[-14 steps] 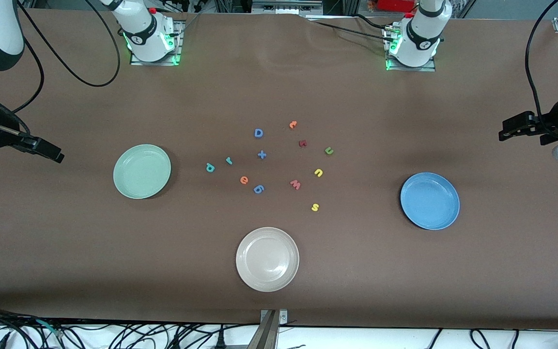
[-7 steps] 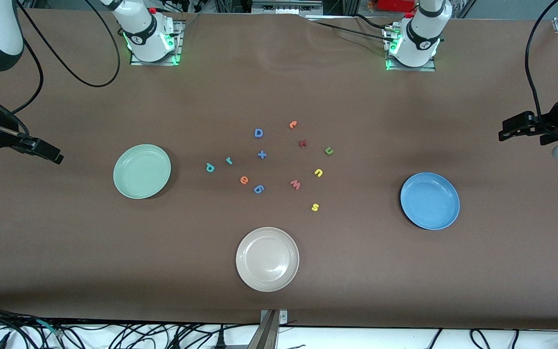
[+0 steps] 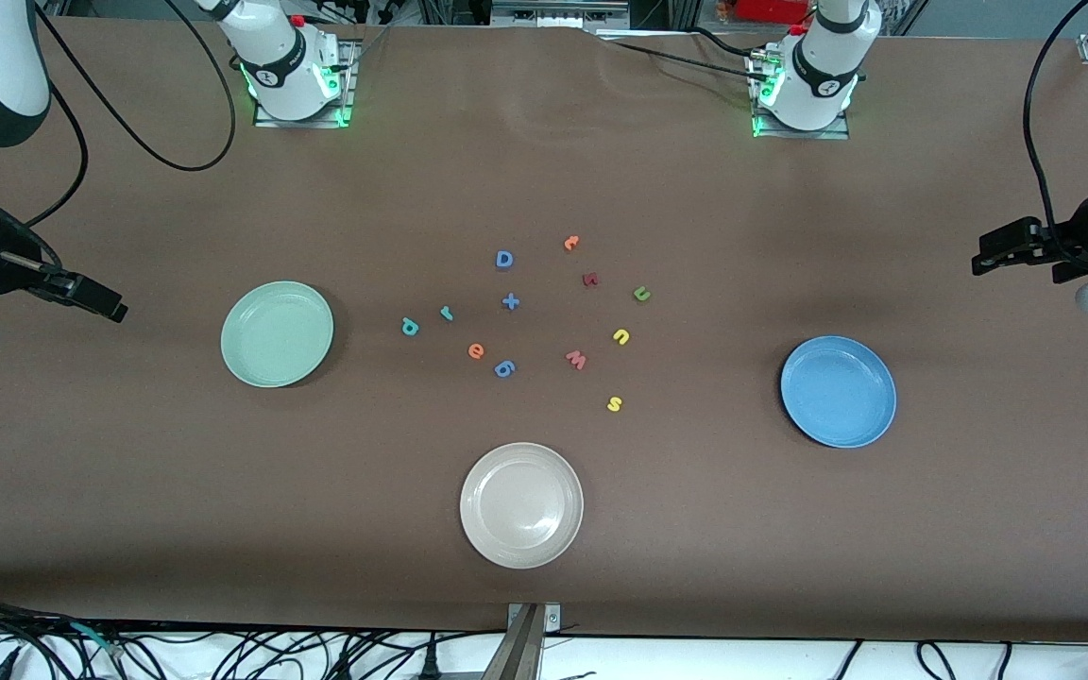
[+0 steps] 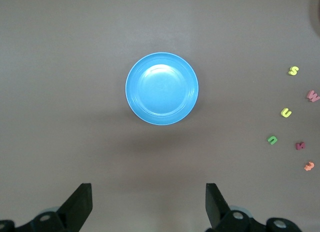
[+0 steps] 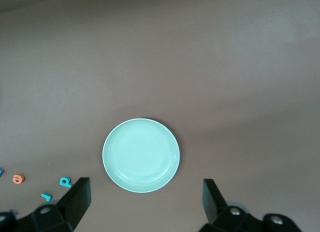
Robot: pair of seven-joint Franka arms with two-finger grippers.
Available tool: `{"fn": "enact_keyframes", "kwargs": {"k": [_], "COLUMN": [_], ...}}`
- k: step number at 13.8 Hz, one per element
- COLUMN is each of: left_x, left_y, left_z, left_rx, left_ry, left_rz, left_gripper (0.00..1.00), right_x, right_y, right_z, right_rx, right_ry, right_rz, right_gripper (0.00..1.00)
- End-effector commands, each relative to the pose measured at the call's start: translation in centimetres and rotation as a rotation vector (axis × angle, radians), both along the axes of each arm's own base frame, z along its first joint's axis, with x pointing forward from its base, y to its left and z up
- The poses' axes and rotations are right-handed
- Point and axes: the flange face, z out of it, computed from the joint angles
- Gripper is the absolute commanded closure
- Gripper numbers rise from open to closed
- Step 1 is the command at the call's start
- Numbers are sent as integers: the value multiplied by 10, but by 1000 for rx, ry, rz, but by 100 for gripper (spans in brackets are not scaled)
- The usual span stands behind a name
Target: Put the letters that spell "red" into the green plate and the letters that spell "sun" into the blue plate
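In the front view, the round pale mint-green plate (image 3: 277, 333) sat toward the right arm's end of the table and the round bright blue plate (image 3: 838, 391) toward the left arm's end, each within its own arm's reach. Between them lay the small foam letters: teal "r" (image 3: 447, 313), orange "e" (image 3: 476, 351), teal "d" shape (image 3: 410, 327), yellow "s" (image 3: 614, 403), yellow "u" (image 3: 621, 336) and green "n" shape (image 3: 641, 294). None was in a plate, so sorting had not begun. The right gripper (image 3: 95, 297) and left gripper (image 3: 1002, 247) hung above the table's ends.

In the left wrist view, the left gripper (image 4: 148, 204) was spread wide and empty above the blue plate (image 4: 162, 88).

In the right wrist view, the right gripper (image 5: 146, 202) was likewise released over the green plate (image 5: 141, 155).
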Motion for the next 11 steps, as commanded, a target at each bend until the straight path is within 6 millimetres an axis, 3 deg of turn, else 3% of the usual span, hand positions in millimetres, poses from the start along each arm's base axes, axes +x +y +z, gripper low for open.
{"fn": "enact_keyframes", "kwargs": {"k": [1,11], "left_x": [4,4], "left_y": [-1,-1], "left_z": [4,3], "left_rx": [-25,-25], "left_ry": [-12,-11], "left_rz": [-20,-21], "left_gripper": [0,0], "right_x": [2,4], "right_y": [0,-1], "right_z": [4,-2], "right_rx": [19,18], "right_ry": [-2,5], "right_rz": [-17,-6], "right_gripper": [0,0]}}
